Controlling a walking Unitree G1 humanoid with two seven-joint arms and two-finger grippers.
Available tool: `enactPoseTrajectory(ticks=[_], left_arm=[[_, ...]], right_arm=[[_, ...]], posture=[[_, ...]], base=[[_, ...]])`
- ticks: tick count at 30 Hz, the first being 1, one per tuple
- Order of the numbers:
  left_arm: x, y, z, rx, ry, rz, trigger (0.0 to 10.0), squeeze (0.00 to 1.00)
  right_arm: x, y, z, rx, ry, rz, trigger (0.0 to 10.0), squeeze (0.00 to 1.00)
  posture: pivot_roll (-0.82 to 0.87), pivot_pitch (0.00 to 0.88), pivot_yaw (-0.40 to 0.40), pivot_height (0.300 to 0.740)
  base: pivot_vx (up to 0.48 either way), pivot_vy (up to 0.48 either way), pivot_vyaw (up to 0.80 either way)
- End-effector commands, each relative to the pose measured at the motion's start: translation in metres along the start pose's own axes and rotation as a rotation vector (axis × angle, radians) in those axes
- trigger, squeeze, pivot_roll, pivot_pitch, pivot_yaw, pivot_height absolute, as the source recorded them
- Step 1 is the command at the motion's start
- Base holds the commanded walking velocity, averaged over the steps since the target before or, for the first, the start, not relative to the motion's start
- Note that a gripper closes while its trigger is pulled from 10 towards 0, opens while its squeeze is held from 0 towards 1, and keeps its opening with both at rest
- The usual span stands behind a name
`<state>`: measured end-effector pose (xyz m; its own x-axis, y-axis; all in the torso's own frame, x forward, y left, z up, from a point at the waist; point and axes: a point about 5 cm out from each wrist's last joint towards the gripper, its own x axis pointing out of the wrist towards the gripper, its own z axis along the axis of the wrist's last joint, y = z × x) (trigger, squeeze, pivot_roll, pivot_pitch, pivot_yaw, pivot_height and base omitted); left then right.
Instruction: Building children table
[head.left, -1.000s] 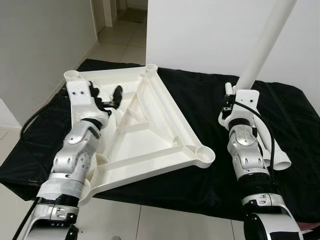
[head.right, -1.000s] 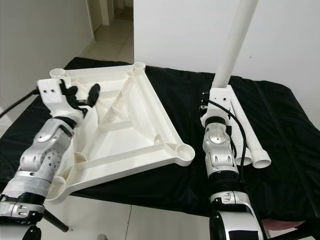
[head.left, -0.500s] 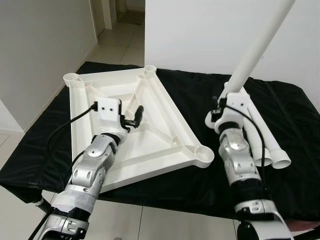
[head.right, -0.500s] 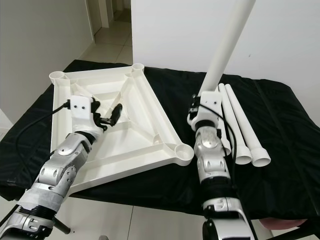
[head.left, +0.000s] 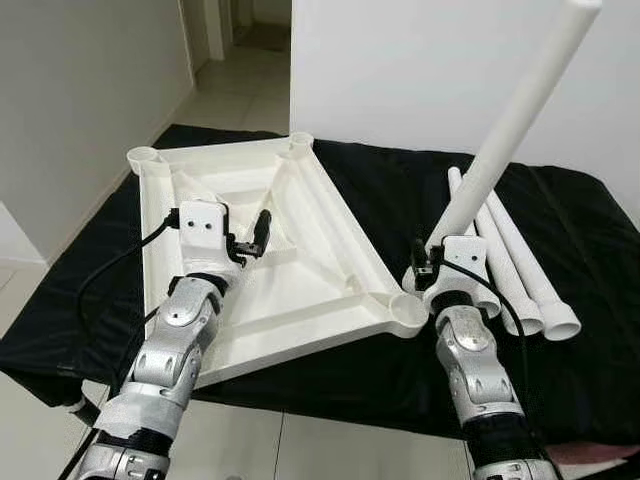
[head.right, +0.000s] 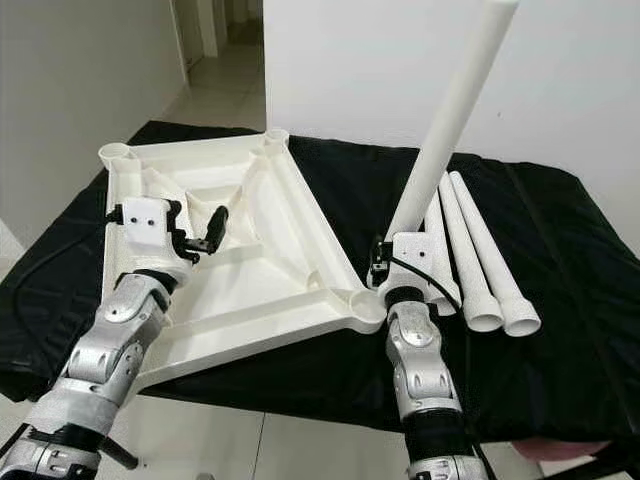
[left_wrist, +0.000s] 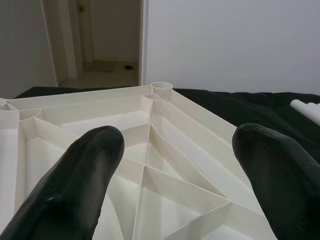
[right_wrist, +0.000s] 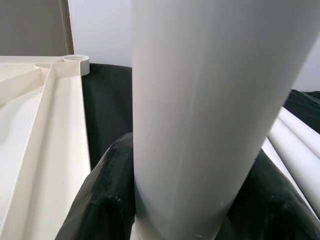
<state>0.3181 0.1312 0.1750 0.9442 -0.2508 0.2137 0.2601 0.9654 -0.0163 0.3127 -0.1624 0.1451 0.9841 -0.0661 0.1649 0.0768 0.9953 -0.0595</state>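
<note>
Left eye view, right tool (head.left: 440, 268) lowered table leg (head.left: 517, 108) beside tabletop (head.left: 300, 250) socket

A black cloth (head.left: 400, 190) is lying spread over the work surface, hanging down past its near edge. Behind the cloth a white wall (head.left: 420, 70) is standing. Beyond the cloth's far left corner a doorway (head.left: 235, 25) is opening onto a pale tiled floor (head.left: 225, 95), which is running toward it.
</note>
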Motion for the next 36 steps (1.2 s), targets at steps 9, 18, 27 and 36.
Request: enactPoseTrajectory(ticks=[9,18,27,36], left_arm=[[-0.021,-0.009,-0.005,0.008,0.008,0.001,10.0,0.00],[-0.038,-0.016,-0.016,0.019,0.029,-0.022,10.0,0.00],[-0.043,-0.020,-0.023,-0.003,0.042,-0.026,10.0,0.00],[-0.045,-0.023,-0.028,-0.009,0.060,-0.009,10.0,0.00]], right_arm=[[-0.028,0.001,-0.002,-0.022,0.014,-0.027,10.0,0.00],[-0.046,0.001,-0.010,-0.040,0.017,-0.037,10.0,0.00],[-0.044,0.005,-0.010,-0.018,0.032,-0.046,10.0,0.00],[-0.039,0.000,-0.013,0.065,0.075,-0.071,10.0,0.00]], posture=[[0.00,0.000,-0.046,0.740],[0.01,0.000,-0.045,0.740],[0.01,0.000,-0.056,0.740],[0.00,0.000,-0.054,0.740]], base=[[0.000,0.000,0.00],[0.000,0.000,0.00],[0.000,0.000,0.00],[0.000,0.000,0.00]])
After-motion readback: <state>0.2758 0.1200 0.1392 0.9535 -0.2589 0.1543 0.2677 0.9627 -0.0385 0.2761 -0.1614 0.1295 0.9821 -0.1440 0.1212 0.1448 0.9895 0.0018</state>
